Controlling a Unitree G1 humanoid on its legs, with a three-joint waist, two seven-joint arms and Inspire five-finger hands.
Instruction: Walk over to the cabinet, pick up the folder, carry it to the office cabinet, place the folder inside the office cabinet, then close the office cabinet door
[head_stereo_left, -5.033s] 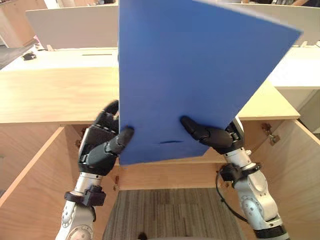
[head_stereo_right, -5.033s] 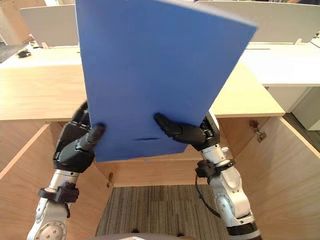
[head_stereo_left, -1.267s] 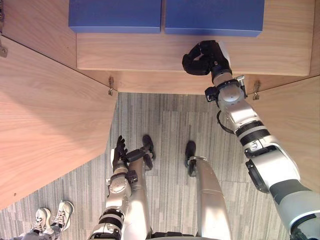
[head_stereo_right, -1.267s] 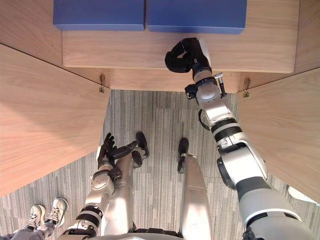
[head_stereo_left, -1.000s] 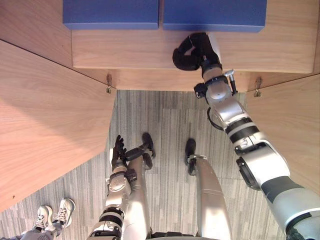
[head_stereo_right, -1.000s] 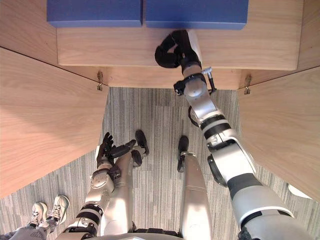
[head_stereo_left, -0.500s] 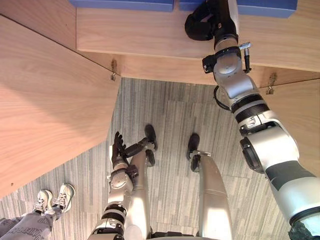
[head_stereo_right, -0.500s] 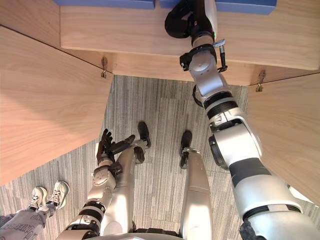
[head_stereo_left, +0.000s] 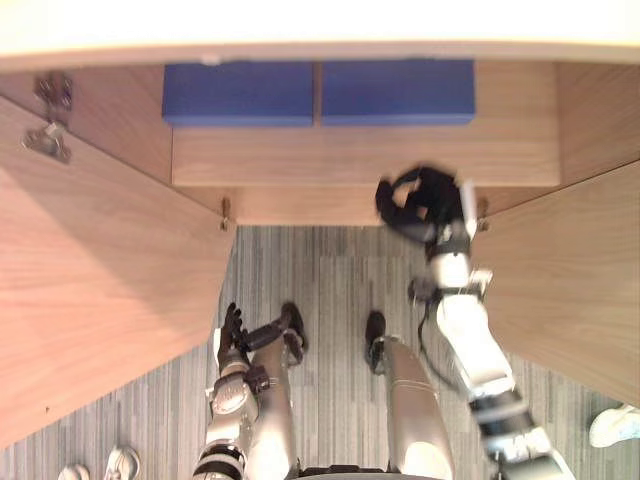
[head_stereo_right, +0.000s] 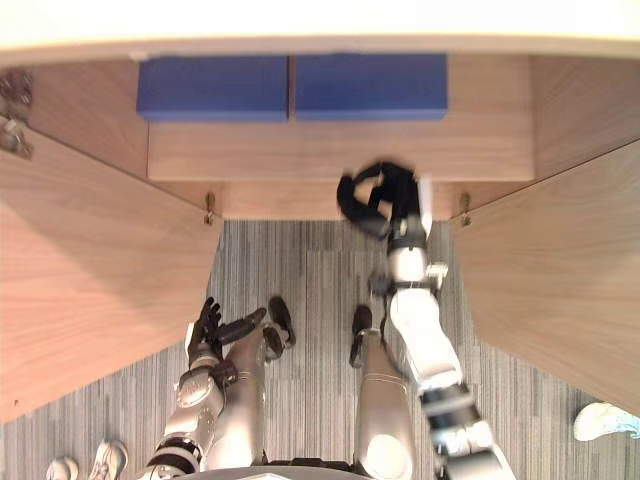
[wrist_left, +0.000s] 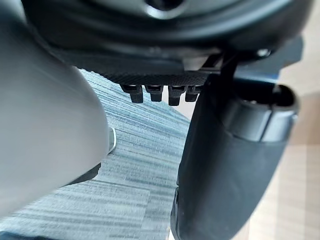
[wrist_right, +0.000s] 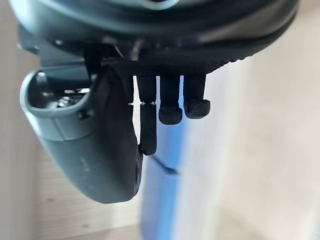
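An open wooden office cabinet (head_stereo_left: 360, 165) is seen from above. Its left door (head_stereo_left: 100, 290) and right door (head_stereo_left: 570, 270) are swung wide over a grey striped carpet floor (head_stereo_left: 330, 270). Two folders lie flat, side by side, along the back edge of the cabinet's shelf. The left blue folder (head_stereo_left: 238, 93) is toward the back left corner and the right blue folder (head_stereo_left: 397, 91) just beside it, near the middle. The right robot hand (head_stereo_left: 425, 200) hovers at the shelf's front edge, well apart from the folders. It is blurred from above, but its own wrist view shows the fingers curled in and holding nothing. The left robot hand (head_stereo_left: 232, 330) hangs low over the carpet, fingers straight and empty. A person's white shoe (head_stereo_left: 612, 425) rests on the carpet beyond the right door.
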